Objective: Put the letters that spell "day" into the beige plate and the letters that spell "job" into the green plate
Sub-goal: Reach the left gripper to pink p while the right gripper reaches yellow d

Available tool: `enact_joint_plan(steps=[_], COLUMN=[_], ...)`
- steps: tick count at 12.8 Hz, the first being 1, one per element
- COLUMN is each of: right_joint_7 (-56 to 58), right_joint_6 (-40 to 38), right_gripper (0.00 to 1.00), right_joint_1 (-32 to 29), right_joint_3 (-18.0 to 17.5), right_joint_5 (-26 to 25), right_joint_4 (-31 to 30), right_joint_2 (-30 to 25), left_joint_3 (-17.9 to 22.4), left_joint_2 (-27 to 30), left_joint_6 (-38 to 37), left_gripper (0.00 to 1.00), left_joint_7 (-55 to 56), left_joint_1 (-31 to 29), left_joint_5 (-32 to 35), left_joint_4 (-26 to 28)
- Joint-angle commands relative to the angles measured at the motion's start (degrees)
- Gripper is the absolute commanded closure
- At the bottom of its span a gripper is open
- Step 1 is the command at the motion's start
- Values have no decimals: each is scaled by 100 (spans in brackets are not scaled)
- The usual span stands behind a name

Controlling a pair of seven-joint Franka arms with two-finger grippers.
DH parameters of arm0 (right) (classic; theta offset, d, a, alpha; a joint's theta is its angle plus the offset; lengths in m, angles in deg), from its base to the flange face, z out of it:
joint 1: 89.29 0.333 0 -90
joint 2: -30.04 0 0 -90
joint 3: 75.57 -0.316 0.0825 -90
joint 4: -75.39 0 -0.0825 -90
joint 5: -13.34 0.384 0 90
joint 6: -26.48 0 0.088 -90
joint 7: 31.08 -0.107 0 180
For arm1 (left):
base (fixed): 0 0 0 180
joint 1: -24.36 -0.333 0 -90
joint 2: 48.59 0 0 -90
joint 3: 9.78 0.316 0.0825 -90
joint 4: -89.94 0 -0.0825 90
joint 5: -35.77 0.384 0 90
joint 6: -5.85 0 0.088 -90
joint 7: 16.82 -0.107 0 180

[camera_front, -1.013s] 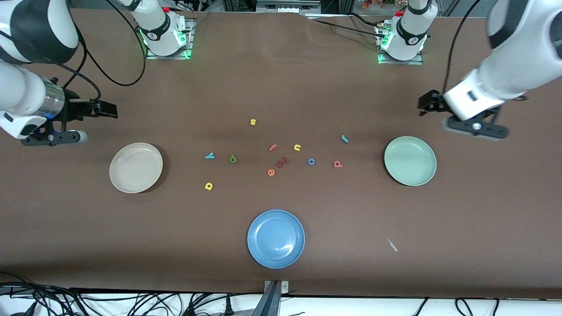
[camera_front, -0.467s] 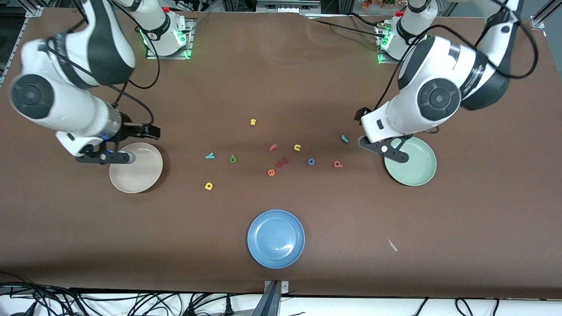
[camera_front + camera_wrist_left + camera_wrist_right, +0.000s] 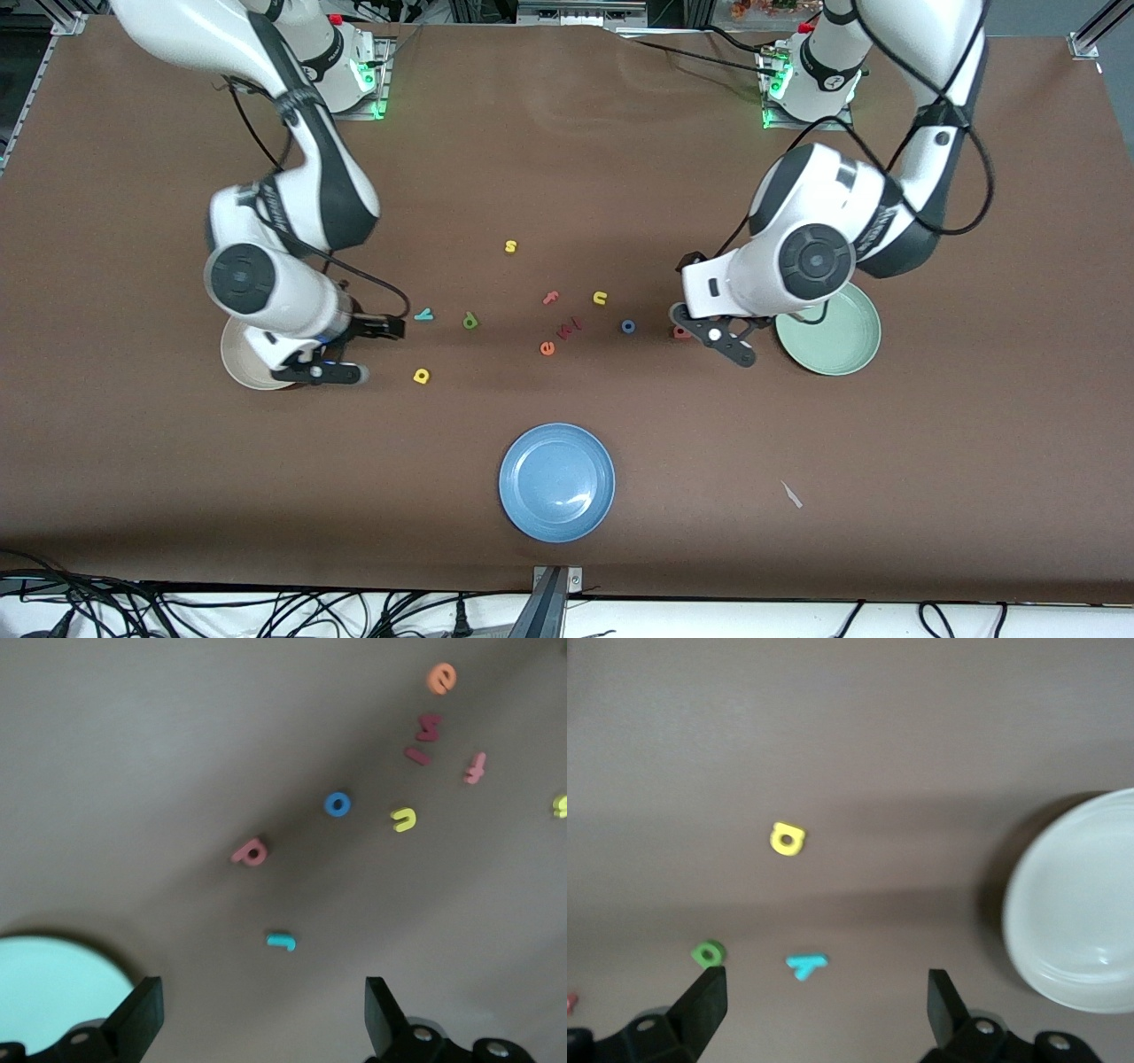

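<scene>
Both grippers gape empty: the right gripper (image 3: 354, 350) hangs beside the beige plate (image 3: 237, 365) with the teal y (image 3: 424, 315) at two o'clock, the left gripper (image 3: 719, 330) over the teal j.

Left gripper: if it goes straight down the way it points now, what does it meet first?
Probably bare table. The left gripper, open, hangs above the teal "j"; the pink "b" lies a little ahead. Neither is between the fingers yet; height is unclear.

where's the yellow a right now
The yellow "a" lies on the bare table toward the right arm's end, nearer the front camera than the teal "y" and green "d", beside the open right gripper.
</scene>
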Motion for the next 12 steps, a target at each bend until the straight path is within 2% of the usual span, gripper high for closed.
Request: enact_joint_plan(steps=[1,4,8,12], right_joint_7=[-230,-230,-248,-274], right_joint_6=[353,732,1285,1620], right_gripper=[0,0,0,0], right_joint_1=[95,139,183,200], right_joint_3=[43,44,44,44], right_joint_5=[56,4,48,-5], right_joint_4=[104,104,69,121], right_joint_2=[279,516,798,1167], left_joint_3=[71,71,71,71], left_joint_2=[-303,-585,-989,-1087], left_joint_6=[302,654,928,1866], left_gripper=[0,0,0,0], left_joint_7=[-888,-2067,-2868,-3317], left_joint_1=[117,117,222,354], left_joint_5=[-58,186,426,504], left_joint_4=[-180,-110,-92,477])
